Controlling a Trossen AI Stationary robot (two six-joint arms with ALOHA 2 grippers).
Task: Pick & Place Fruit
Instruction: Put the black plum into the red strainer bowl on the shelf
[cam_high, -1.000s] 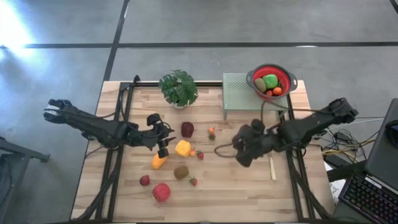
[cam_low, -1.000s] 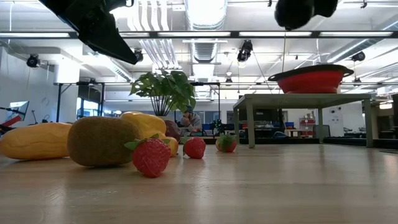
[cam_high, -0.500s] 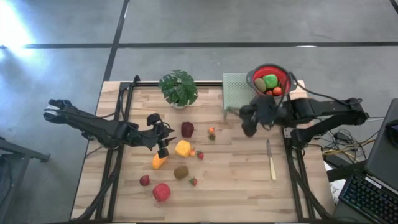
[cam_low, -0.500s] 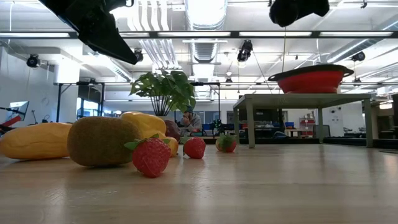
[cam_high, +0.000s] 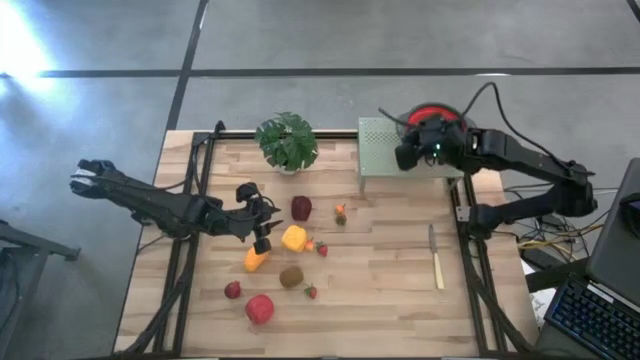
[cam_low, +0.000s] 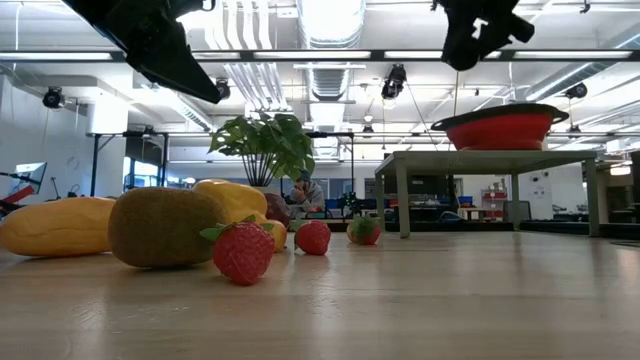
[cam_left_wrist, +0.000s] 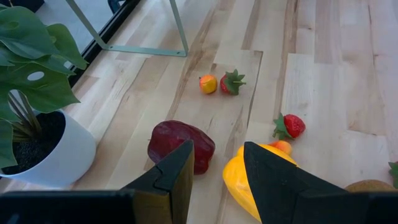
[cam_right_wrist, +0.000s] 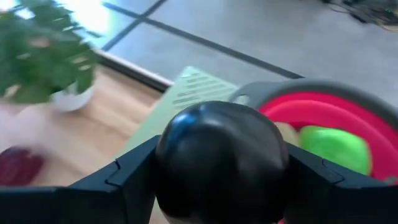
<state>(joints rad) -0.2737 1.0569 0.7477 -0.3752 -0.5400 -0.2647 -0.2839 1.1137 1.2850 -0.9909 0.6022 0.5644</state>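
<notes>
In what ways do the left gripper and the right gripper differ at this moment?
The left gripper hangs over loose fruit; the right gripper is by the red bowl. The left gripper is open and empty; the right gripper holds a dark ball. Both are clear of the table.

Red bowl (cam_high: 437, 112), pale green stand (cam_high: 380, 150), dark round fruit (cam_right_wrist: 221, 162).

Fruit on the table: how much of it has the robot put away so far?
Done: a green fruit lies in the red bowl. In hand: the right gripper holds a dark round fruit over that bowl. Left: many pieces on the table, including the maroon fruit, kiwi and red apple; the left gripper hovers open there.
</notes>
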